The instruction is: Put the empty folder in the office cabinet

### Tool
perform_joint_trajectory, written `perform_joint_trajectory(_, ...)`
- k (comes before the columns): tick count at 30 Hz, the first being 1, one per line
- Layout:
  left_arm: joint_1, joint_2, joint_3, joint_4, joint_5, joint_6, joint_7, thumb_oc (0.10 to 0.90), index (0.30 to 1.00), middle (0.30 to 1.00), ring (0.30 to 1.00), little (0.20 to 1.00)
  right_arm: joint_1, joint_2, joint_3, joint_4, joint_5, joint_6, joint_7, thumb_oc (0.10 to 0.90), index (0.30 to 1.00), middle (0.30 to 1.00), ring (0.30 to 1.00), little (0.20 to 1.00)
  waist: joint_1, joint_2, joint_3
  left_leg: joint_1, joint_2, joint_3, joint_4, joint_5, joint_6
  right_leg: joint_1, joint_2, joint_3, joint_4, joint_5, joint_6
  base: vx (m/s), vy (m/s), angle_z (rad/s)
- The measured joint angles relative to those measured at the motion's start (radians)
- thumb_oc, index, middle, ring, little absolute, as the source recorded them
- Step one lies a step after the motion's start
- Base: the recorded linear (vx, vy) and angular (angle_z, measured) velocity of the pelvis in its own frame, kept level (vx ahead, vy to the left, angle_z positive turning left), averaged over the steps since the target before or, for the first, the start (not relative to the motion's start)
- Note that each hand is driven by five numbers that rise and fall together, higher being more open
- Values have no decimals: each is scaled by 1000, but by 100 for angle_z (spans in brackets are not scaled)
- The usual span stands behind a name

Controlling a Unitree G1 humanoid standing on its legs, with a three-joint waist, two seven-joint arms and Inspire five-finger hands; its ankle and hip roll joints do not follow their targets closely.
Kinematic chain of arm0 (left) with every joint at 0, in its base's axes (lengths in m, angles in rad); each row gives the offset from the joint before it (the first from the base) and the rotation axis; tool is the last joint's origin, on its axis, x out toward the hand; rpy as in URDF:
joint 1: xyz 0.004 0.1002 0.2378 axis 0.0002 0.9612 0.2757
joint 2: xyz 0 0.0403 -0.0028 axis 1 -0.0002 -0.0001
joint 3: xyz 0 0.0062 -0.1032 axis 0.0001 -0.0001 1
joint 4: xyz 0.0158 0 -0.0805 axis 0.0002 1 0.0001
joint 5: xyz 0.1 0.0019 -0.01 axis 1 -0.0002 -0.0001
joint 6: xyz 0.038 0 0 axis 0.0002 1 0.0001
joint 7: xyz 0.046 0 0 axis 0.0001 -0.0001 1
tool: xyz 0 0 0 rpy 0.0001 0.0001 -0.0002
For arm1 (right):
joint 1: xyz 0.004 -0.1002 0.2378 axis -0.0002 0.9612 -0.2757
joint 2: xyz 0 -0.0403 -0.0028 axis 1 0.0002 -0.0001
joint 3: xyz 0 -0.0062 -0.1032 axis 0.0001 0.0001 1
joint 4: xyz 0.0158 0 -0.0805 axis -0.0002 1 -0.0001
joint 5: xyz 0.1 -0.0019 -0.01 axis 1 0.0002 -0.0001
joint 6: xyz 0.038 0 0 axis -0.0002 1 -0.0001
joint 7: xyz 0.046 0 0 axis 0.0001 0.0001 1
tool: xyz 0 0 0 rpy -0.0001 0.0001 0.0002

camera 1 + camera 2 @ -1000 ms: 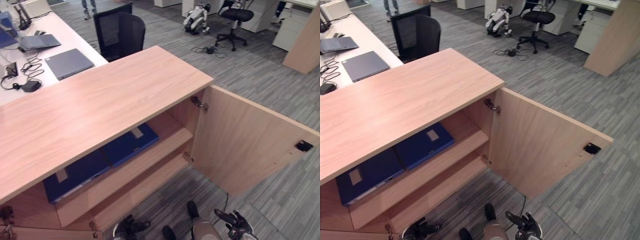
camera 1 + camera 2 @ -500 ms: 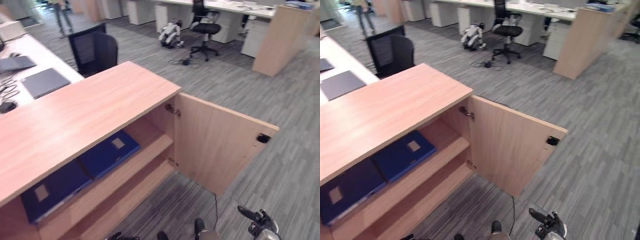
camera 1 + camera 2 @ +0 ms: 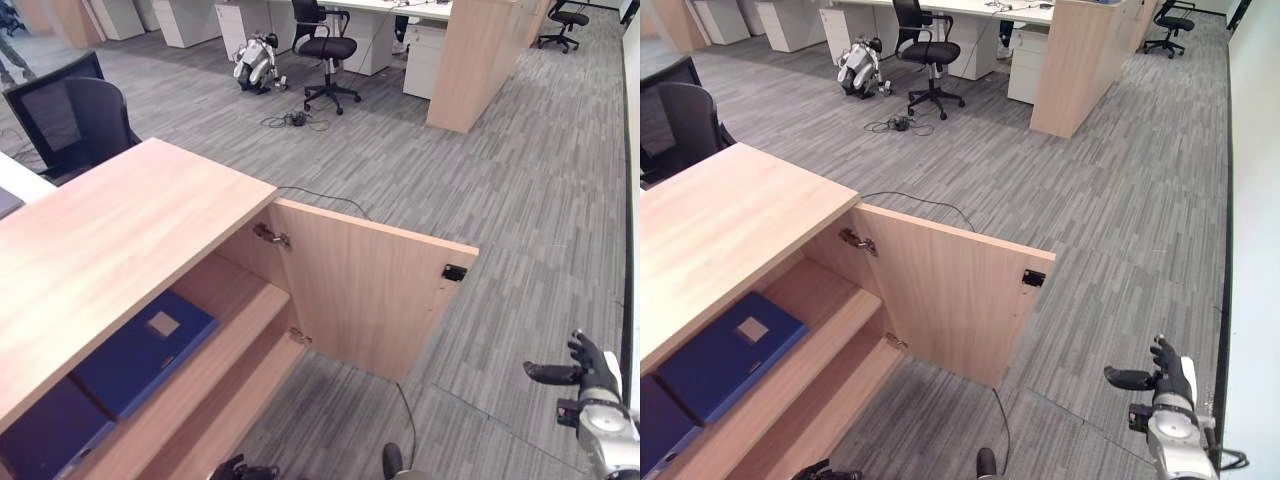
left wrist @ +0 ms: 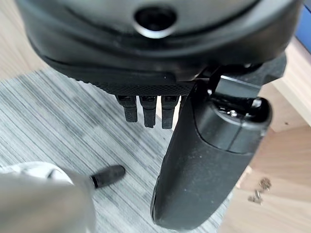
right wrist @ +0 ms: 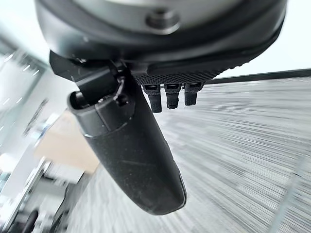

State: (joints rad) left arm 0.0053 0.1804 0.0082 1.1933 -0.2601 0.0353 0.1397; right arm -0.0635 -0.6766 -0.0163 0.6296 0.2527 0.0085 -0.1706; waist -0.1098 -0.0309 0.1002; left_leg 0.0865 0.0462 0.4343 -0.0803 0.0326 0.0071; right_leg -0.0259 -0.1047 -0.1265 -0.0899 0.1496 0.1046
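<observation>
Two blue folders (image 3: 140,350) flat on upper shelf (image 3: 225,300) of cabinet (image 3: 110,240), door (image 3: 370,290) open. View swung right since a second ago; folders unmoved, so placing looks done. Right hand (image 3: 1165,385) well right of door, fingers relaxed, empty. Left hand (image 4: 204,145) low, empty. Chairs (image 3: 325,45) beyond.

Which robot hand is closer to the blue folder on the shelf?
Left. The left hand hangs low beside the cabinet's wood, near the blue folder. The right hand is far off over the carpet, past the open door.

The right hand (image 5: 146,145) is raised and empty above grey striped carpet (image 5: 233,145).
</observation>
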Motion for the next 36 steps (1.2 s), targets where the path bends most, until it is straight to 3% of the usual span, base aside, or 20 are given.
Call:
perform_joint_trajectory(5, -5, -1, -3, 37, -3, 5, -5, 800, 900, 900, 900, 900, -99, -71, 67, -47, 0, -8, 63, 800, 900, 900, 900, 900, 16, 5, 1, -13, 36, -39, 16, 4, -17, 13, 30, -33, 1, -20, -27, 111, -207, 16)
perform_joint_trajectory(16, 11, -1, 0, 52, -32, 6, -43, 800, 900, 900, 900, 900, -381, -215, 353, -156, 26, -34, 188, 800, 900, 900, 900, 900, 94, 33, 2, -59, 108, -118, 29, 34, -66, 19, 90, -106, 3, -49, -76, 35, -106, 19)
perform_joint_trajectory(19, 10, -6, 5, 52, -50, 3, -44, 800, 900, 900, 900, 900, -430, -252, 416, -221, 44, -35, 234, 800, 900, 900, 900, 900, 87, 42, 5, -68, 113, -136, 27, 42, -76, 13, 100, -126, 3, -54, -86, 15, -12, 16)
perform_joint_trajectory(23, 8, -10, 6, 51, -50, 2, -48, 800, 900, 900, 900, 900, -491, -354, 564, -329, 40, -36, 287, 800, 900, 900, 900, 900, 87, 47, 4, -66, 117, -142, 20, 47, -84, 15, 104, -131, 4, -54, -90, 15, 20, 5)
perform_joint_trajectory(25, 6, -10, 7, 51, -49, 2, -51, 800, 900, 900, 900, 900, -566, -427, 687, -392, -18, -44, 329, 800, 900, 900, 900, 900, 85, 46, 5, -65, 117, -142, 19, 47, -85, 16, 104, -132, 4, -52, -92, 2, 36, 0)
perform_joint_trajectory(29, -8, -9, 15, 53, -47, 1, -59, 800, 900, 900, 900, 900, -718, -496, 872, -483, -178, -81, 363, 800, 900, 900, 900, 900, 85, 37, 9, -61, 115, -143, 16, 49, -87, 19, 103, -133, 4, -51, -92, -8, 56, 1)
perform_joint_trajectory(33, -24, -6, 27, 53, -28, -1, -48, 800, 900, 900, 900, 900, -787, -522, 937, -608, -312, -108, 389, 800, 900, 900, 900, 900, 86, 14, 19, -40, 111, -144, 2, 55, -94, 34, 101, -134, 4, -53, -90, -32, 81, 1)
perform_joint_trajectory(36, -29, 5, 29, 52, -13, 0, -32, 800, 900, 900, 900, 900, -792, -489, 949, -663, -321, -108, 409, 800, 900, 900, 900, 900, 86, -12, 17, -37, 109, -140, 2, 54, -93, 34, 97, -135, 4, -51, -90, -74, 132, -5)
